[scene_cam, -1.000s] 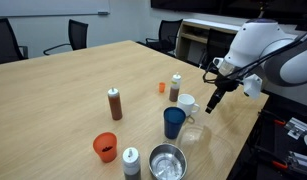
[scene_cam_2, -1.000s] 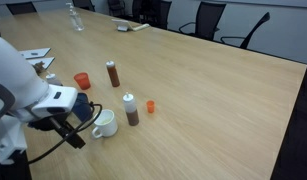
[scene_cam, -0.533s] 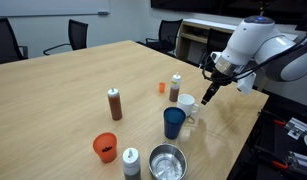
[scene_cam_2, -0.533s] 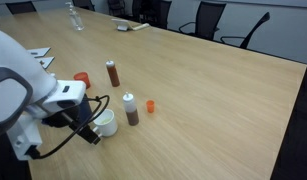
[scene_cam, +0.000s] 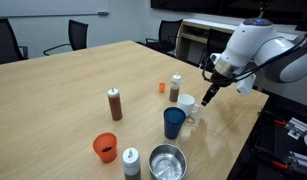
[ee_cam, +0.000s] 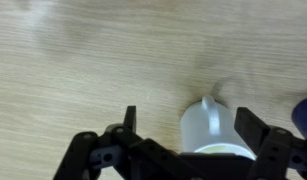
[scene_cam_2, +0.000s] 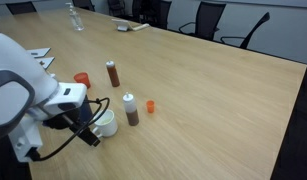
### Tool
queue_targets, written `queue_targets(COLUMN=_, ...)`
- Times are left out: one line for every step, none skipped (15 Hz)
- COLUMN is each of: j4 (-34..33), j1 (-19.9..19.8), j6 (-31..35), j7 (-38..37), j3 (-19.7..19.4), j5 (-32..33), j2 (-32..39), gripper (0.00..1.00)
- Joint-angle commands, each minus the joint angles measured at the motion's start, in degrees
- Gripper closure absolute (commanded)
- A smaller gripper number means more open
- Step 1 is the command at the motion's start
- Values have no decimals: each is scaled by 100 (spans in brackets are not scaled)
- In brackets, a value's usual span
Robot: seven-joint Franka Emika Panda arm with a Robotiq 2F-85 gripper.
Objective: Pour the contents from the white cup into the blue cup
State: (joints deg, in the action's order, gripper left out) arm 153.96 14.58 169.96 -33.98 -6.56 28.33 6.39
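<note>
Near the table (scene_cam: 63,90) edge on the robot's side, white cup (scene_cam: 187,103) stands upright, just beside blue cup (scene_cam: 173,122). Gripper (scene_cam: 208,97) spread wide just above it, holding nothing. Step looks like approach-to-grasp; next: descend, close on cup. Edge close behind, bottle (scene_cam: 175,88) near, open tabletop beyond.

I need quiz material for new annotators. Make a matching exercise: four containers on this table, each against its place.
1. small squat white mug
2. dark blue plain tumbler
3. orange cup
4. shiny steel bowl

A. nearest the brown bottle
B. partly between the open gripper's fingers in the wrist view
C. between mug and bowl
D. between the white-capped grey shaker and the table edge

Pairs: 1-B, 2-C, 3-A, 4-D
</note>
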Motion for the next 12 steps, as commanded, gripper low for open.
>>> queue_targets(j4=-50, j1=84, j6=199, j7=-363, j3=-144, j5=357, j2=129, gripper=0)
queue_targets(j4=-71, j1=111, j6=286, j7=-511, j3=-189, j5=507, j2=157, gripper=0)
queue_targets(j4=-88, j1=119, j6=373, j7=-592, j3=-196, j5=600, j2=190, gripper=0)
queue_targets(j4=-102, j1=119, j6=482, j7=-661, j3=-182, j5=654, j2=235, gripper=0)
queue_targets(j4=-130, j1=139, j6=560, j7=-757, j3=-203, j5=758, j2=276, gripper=0)
queue_targets(j4=-170, j1=169, j6=630, j7=-860, j3=-232, j5=867, j2=338, gripper=0)
queue_targets(j4=-195, j1=185, j6=706, j7=-912, j3=-231, j5=915, j2=420, gripper=0)
queue_targets(j4=-232, j1=218, j6=768, j7=-996, j3=-259, j5=997, j2=507, gripper=0)
queue_targets(j4=-282, j1=273, j6=823, j7=-1089, j3=-314, j5=1080, j2=612, gripper=0)
queue_targets(j4=-339, j1=346, j6=858, j7=-1184, j3=-396, j5=1169, j2=708, gripper=0)
queue_targets(j4=-400, j1=404, j6=915, j7=-1245, j3=-462, j5=1219, j2=820, gripper=0)
queue_targets(j4=-450, j1=425, j6=1002, j7=-1266, j3=-488, j5=1215, j2=929, gripper=0)
